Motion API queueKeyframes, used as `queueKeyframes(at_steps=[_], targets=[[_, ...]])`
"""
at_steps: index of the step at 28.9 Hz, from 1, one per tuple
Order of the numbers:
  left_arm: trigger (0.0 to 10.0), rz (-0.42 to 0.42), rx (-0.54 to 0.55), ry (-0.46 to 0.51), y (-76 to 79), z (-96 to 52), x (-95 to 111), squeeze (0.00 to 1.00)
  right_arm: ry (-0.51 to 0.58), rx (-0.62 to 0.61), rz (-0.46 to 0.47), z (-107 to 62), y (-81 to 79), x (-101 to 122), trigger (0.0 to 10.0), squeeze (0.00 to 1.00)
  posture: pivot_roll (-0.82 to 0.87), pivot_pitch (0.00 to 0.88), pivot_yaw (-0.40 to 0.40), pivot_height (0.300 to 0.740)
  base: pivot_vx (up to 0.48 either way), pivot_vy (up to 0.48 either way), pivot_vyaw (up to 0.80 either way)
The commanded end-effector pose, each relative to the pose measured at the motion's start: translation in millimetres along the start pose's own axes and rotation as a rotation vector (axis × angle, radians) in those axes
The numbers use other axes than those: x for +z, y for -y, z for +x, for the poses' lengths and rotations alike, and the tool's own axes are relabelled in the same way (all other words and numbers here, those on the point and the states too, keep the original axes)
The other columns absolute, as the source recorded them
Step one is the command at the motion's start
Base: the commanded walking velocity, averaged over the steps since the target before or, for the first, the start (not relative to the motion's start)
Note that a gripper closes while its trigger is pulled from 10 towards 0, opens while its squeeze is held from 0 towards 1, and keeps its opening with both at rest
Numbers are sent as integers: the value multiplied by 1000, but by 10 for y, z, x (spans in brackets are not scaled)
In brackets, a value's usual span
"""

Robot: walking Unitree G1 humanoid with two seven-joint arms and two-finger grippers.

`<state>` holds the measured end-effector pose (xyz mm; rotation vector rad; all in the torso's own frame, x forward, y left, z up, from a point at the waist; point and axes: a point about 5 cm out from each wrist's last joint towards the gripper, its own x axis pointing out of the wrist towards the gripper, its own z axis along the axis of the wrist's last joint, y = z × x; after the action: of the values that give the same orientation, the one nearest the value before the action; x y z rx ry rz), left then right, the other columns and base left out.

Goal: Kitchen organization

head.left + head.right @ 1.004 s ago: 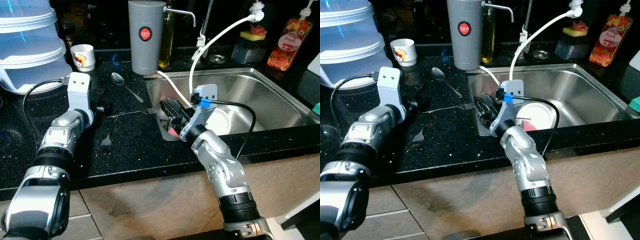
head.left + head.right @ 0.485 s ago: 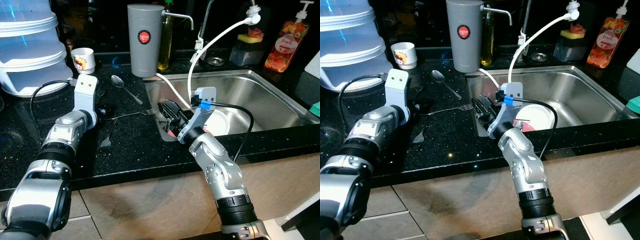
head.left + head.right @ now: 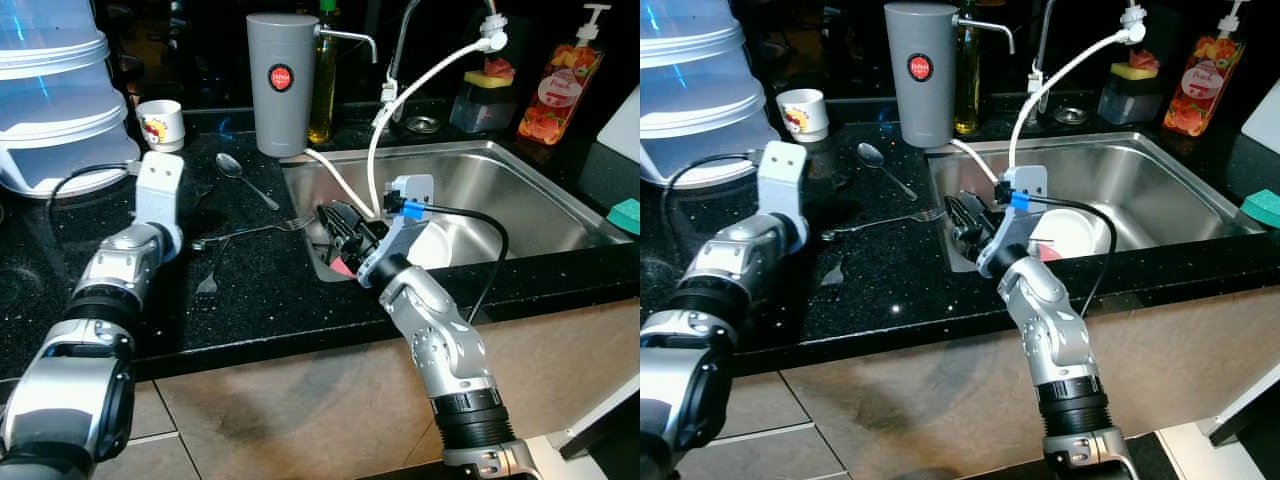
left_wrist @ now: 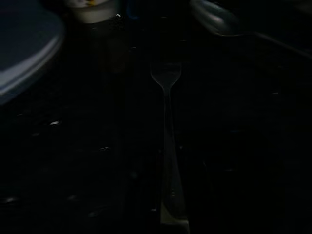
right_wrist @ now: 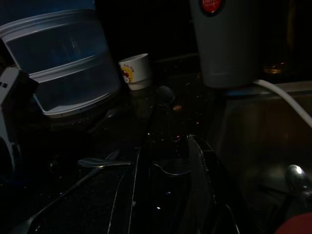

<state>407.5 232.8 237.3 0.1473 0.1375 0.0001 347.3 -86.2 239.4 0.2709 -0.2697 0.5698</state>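
My right gripper (image 3: 340, 222) sits at the near left corner of the steel sink (image 3: 520, 185), right at the rim where the black counter (image 3: 260, 290) ends, and its two black fingers (image 5: 197, 170) stand apart with nothing between them. Just ahead of those fingers a fork (image 3: 255, 231) lies across the counter with its tines toward the sink edge; in my right wrist view the tines (image 5: 168, 170) sit between the fingers, but I cannot tell whether they touch. My left gripper (image 3: 196, 222) hangs low over the counter beside the fork's handle end, and I cannot tell how its fingers stand. My left wrist view is very dark, yet a second fork (image 4: 168, 146) can be made out lying straight along the counter beneath it; from my head it shows as the dark fork farther back, beside my left gripper. A spoon (image 3: 240, 175) lies farther back, near a grey canister (image 3: 278, 85) with a red round label. A small white cup (image 3: 160, 124) stands beside stacked translucent containers (image 3: 55, 100). A white plate (image 3: 445, 245) rests in the sink, a white hose (image 3: 420, 90) arcs above it, and a soap bottle (image 3: 555, 90) stands behind.
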Motion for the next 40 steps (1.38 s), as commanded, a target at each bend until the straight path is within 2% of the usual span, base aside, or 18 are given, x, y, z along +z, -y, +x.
queueKeyframes(at_steps=[1, 4, 8, 10, 13, 15, 16, 19, 21, 24, 25, 28, 30, 34, 36, 37, 39, 40], targets=[[0, 9, 21, 18, -64, -29, 29, 0, 9, 5, 12, 20, 1, 21, 10000, 0, 52, 87, 14, 740, 0, 0, 0], [0, 11, 21, 23, -66, -32, 39, 0, 10, 5, 13, 21, 2, 23, 10000, 0, 52, 87, 14, 740, 0, 0, 0], [0, 7, -15, 233, -19, -107, 369, 0, 34, 4, 25, 44, 9, 79, 10000, 0, 55, 82, 14, 740, 0, 0, 0], [0, -74, -100, 363, 68, -164, 522, 0, 47, 0, 34, 52, 13, 106, 10000, 0, 55, 80, 14, 740, 0, 0, 0], [0, -279, -238, 535, 160, -279, 678, 0, 70, -5, 60, 65, 15, 148, 10000, 0, 56, 79, 14, 740, 0, 0, 0], [0, -330, -305, 584, 195, -337, 681, 0, 79, -4, 71, 68, 11, 166, 10000, 0, 56, 79, 14, 740, 0, 0, 0], [0, -330, -305, 584, 195, -337, 681, 0, 79, -4, 71, 68, 11, 166, 10000, 0, 56, 79, 14, 740, 0, 0, 0], [0, -333, -438, 611, 288, -439, 615, 0, 99, 1, 98, 80, -3, 210, 10000, 0, 56, 76, 12, 740, 0, 0, 0], [0, -315, -560, 602, 389, -530, 546, 0, 144, 8, 178, 103, -28, 297, 10000, 0, 56, 74, 11, 740, 0, 0, 0], [0, -312, -601, 596, 425, -572, 514, 0, 168, 18, 230, 111, -43, 339, 10000, 0, 56, 74, 11, 740, 0, 0, 0], [0, -310, -635, 592, 453, -611, 482, 0, 189, 23, 273, 118, -52, 381, 10000, 1000, 56, 71, 11, 740, 0, 0, 0], [0, -301, -667, 580, 481, -661, 421, 0, 232, 30, 353, 135, -75, 467, 10000, 1000, 55, 70, 9, 740, 0, 0, 0], [0, -267, -702, 545, 532, -694, 364, 0, 260, 70, 436, 163, -153, 539, 10000, 1000, 56, 68, 9, 740, 0, 0, 0], [0, -227, -732, 532, 596, -727, 347, 0, 256, 128, 475, 191, -290, 562, 10000, 1000, 56, 68, 9, 740, 0, 0, 0], [0, -156, -740, 539, 658, -743, 344, 0, 239, 174, 483, 209, -409, 554, 10000, 1000, 55, 64, 5, 740, 0, 0, 0], [0, -156, -740, 539, 658, -743, 344, 0, 239, 174, 483, 209, -409, 554, 10000, 1000, 55, 64, 5, 740, 0, 0, 0], [0, -66, -744, 537, 723, -766, 327, 0, 212, 180, 484, 227, -467, 536, 10000, 1000, 55, 64, 5, 740, 0, 0, 0], [0, -35, -734, 532, 749, -766, 320, 0, 197, 175, 488, 234, -481, 524, 10000, 294, 55, 64, 5, 740, 0, 0, 0]])
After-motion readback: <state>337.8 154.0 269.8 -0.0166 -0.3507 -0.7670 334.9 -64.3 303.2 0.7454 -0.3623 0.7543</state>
